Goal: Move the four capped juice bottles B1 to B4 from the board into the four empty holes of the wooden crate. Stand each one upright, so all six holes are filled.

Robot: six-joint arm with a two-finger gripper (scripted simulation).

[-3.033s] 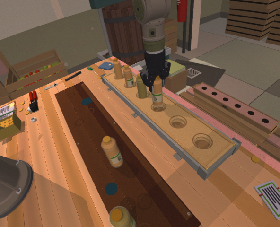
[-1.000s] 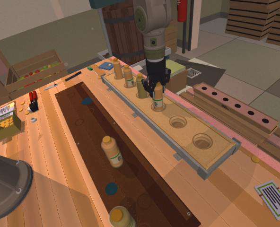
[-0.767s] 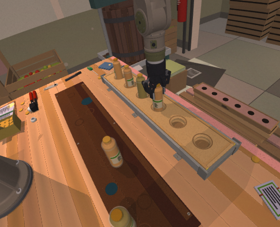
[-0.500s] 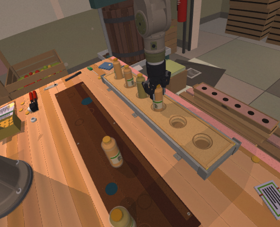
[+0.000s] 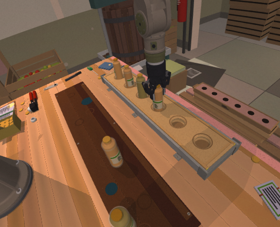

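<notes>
A capped juice bottle (image 5: 158, 99) stands upright in the fourth hole of the long wooden crate (image 5: 167, 114). Three more bottles (image 5: 128, 76) stand upright in the holes behind it. Two holes (image 5: 177, 121) (image 5: 202, 141) toward the near end are empty. On the dark board (image 5: 115, 149), one bottle (image 5: 112, 151) stands upright at mid-length and another (image 5: 120, 217) stands at the near end, cut off by the frame. My gripper (image 5: 155, 88) comes straight down on the fourth bottle and is open around its top.
The crate's grey rim (image 5: 159, 136) runs between the board and the holes. A pink spare rack (image 5: 234, 105) lies off the bench to the right. Tools (image 5: 33, 100), a carton (image 5: 2, 122) and a label card (image 5: 273, 199) lie on the bench.
</notes>
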